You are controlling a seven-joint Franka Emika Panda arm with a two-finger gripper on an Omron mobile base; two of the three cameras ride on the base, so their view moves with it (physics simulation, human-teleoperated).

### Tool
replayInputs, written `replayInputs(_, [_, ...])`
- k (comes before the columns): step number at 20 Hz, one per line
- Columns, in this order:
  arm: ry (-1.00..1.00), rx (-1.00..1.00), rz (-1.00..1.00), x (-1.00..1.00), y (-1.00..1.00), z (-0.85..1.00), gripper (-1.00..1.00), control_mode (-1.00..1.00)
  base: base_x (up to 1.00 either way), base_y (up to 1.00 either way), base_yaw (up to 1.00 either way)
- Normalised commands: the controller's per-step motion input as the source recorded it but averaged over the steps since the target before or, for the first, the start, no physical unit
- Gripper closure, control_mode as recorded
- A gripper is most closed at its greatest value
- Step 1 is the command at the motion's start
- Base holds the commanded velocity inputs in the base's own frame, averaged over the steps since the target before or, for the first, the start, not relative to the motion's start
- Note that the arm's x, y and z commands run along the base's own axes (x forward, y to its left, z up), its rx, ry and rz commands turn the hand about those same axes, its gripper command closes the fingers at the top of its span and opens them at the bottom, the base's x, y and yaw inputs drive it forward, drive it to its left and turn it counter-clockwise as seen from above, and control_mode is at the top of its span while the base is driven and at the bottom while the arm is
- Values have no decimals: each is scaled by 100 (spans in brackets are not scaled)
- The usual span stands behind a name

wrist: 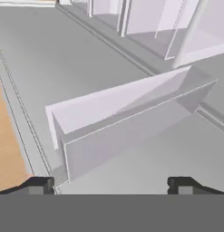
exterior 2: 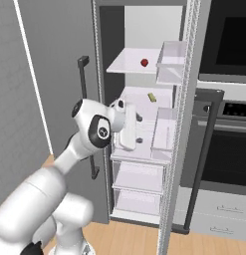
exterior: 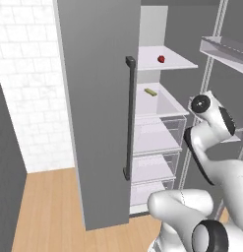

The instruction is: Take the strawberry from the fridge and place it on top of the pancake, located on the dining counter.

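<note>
Grey fridge (exterior: 101,113) stands open in front of me, one door with its dark bar handle (exterior: 129,118) covering the left part of the interior in the left base view. My arm's white links hide part of the right door there. In the right base view the gripper (exterior 2: 139,129) sits just in front of the middle shelf, below the strawberry (exterior 2: 144,62), its fingers partly behind the hand. The hand view shows the two tips (wrist: 41,185) far apart, so the pincer is wide and empty, facing a clear door bin (wrist: 127,120). The strawberry (exterior: 161,59) lies on the top white shelf (exterior: 172,60). A yellow-green bar (exterior: 151,92) rests one shelf down. An oven (exterior 2: 229,119) stands right of the fridge.
</note>
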Motion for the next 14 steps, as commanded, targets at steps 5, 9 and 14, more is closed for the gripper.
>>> replayInputs(5, [-5, 24, -33, -16, 100, 22, -100, -100, 0, 0, 0])
replayInputs(9, [-5, 33, -46, -6, 83, 7, -100, -100, 0, 0, 0])
replayInputs(14, [0, 66, -44, -8, 54, -30, -100, -100, 0, 0, 0])
